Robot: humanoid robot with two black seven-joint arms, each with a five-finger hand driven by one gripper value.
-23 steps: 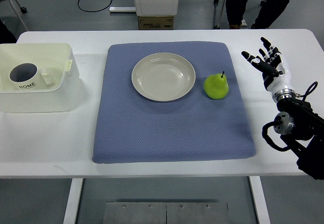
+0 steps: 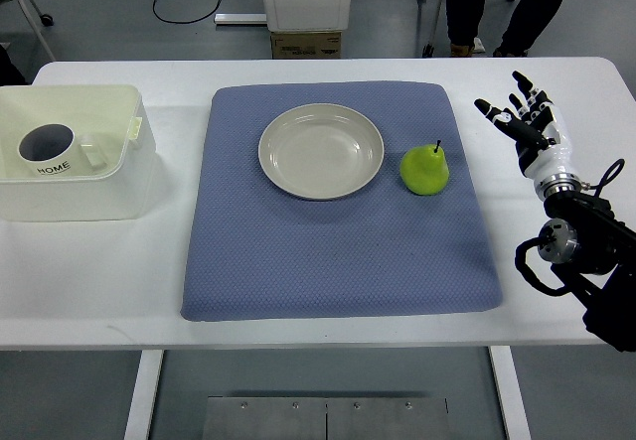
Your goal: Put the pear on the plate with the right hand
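Meanwhile, nothing has shifted since a moment ago: the right hand (image 2: 525, 122) hovers with fingers spread, the green pear (image 2: 424, 170) to its left, plate (image 2: 321, 151) beyond, ungrasped.

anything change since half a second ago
Nothing visibly changed. The right hand hovers open over the bare table, to the right of the blue mat, holding nothing. The pear sits on the mat beside the empty plate, and the mug is in the white bin.
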